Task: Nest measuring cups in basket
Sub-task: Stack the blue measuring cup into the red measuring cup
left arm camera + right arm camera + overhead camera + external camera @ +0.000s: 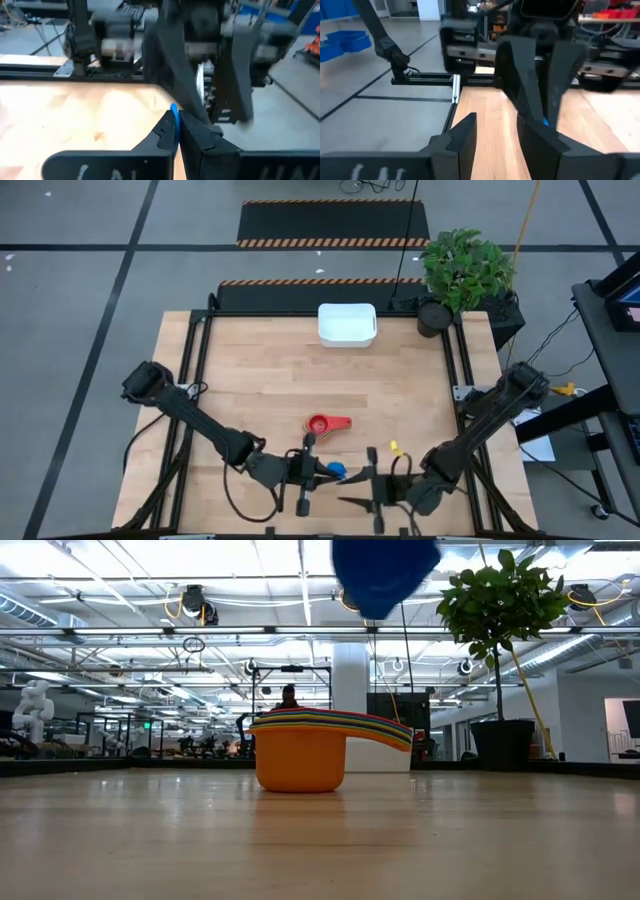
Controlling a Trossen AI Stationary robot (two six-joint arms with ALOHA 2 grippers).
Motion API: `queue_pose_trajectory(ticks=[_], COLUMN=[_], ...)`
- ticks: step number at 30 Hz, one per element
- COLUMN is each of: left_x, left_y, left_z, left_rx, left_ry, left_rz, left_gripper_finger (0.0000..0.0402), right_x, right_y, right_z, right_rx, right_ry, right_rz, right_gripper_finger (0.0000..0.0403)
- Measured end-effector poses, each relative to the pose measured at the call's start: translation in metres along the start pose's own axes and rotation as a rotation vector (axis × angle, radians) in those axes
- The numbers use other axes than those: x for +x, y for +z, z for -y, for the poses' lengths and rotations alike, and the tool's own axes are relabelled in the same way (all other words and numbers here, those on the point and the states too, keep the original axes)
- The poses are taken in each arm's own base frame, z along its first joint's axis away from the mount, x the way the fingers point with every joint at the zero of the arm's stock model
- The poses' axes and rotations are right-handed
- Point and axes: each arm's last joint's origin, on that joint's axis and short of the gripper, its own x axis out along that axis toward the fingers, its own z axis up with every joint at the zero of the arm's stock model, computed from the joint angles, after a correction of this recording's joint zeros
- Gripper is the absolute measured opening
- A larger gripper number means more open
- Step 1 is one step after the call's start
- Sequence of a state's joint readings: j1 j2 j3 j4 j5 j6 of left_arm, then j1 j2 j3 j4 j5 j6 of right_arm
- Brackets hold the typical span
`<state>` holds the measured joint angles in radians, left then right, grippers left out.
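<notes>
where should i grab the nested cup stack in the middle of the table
Probably the stacked flat handles, from above with the end effector's fingers across their width: they stick out sideways from the nested measuring cups toward the right arm's side, thin and clear of the bowls.

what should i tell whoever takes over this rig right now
Left gripper: shut on a small blue plastic measuring cup, held above the table's near edge.
Right gripper: open, facing the left one close by, holding nothing.
Stack of nested plastic measuring cups, red on top, orange at the bottom, sits mid-table.
White rectangular plastic basket: at the far edge, nothing visible in it.
A small yellow item is attached to the right arm's cable.
Left: blue cup onto the stack, stack into the basket.
</notes>
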<state>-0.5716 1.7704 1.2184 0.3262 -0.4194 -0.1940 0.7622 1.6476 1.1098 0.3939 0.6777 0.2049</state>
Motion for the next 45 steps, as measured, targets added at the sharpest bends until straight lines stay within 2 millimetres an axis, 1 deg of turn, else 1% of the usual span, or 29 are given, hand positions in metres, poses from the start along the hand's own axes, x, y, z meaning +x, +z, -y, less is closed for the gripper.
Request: queue_pose_trajectory(ticks=[3,6,9,12,14,18,21,24,27,31,32,38,42,45], left_x=[-0.010,-0.015,-0.013,-0.010,-0.007,-0.002,0.001,0.004,0.006,0.003,0.003,-0.008,-0.015,-0.025], left_y=[0.012,0.017,0.019,0.022,0.022,0.025,0.026,0.027,0.028,0.034,0.036,0.051,0.055,0.058], left_z=[-0.002,-0.002,-0.007,-0.016,-0.022,-0.036,-0.046,-0.055,-0.062,-0.071,-0.074,-0.080,-0.080,-0.083], left_rx=[0.014,0.045,0.073,0.069,0.079,0.078,0.074,0.087,0.108,0.126,0.124,0.168,0.185,0.203], left_ry=[0.004,0.003,0.015,0.036,0.023,0.002,0.002,-0.010,-0.014,0.005,0.011,0.037,0.036,0.083], left_rz=[0.004,0.017,0.024,0.029,0.019,0.020,0.014,0.005,0.005,0.009,0.013,0.057,0.038,-0.006], left_gripper_finger=[0.0010,0.0006,0.0011,0.0013,0.0007,0.0010,0.0016,0.0009,0.0007,0.0034,0.0043,0.0083,0.0109,0.0130], right_x=[-0.015,-0.020,-0.017,-0.010,-0.007,-0.002,0.002,0.003,0.002,-0.004,-0.006,-0.016,-0.021,-0.027], right_y=[0.010,0.010,0.009,0.009,0.009,0.010,0.011,0.014,0.019,0.025,0.027,0.035,0.040,0.046], right_z=[0.006,0.010,0.016,0.027,0.033,0.042,0.047,0.053,0.058,0.068,0.070,0.084,0.093,0.100], right_rx=[0.008,-0.018,-0.055,-0.085,-0.115,-0.154,-0.188,-0.219,-0.252,-0.281,-0.282,-0.286,-0.315,-0.330], right_ry=[-0.011,-0.042,-0.087,-0.125,-0.147,-0.167,-0.182,-0.194,-0.205,-0.225,-0.232,-0.255,-0.274,-0.286], right_rz=[-0.047,-0.087,-0.099,-0.115,-0.128,-0.137,-0.142,-0.138,-0.138,-0.164,-0.169,-0.206,-0.225,-0.225], right_gripper_finger=[0.0139,0.0144,0.0148,0.0153,0.0158,0.0171,0.0170,0.0144,0.0096,0.0022,0.0012,0.0006,0.0004,0.0002])
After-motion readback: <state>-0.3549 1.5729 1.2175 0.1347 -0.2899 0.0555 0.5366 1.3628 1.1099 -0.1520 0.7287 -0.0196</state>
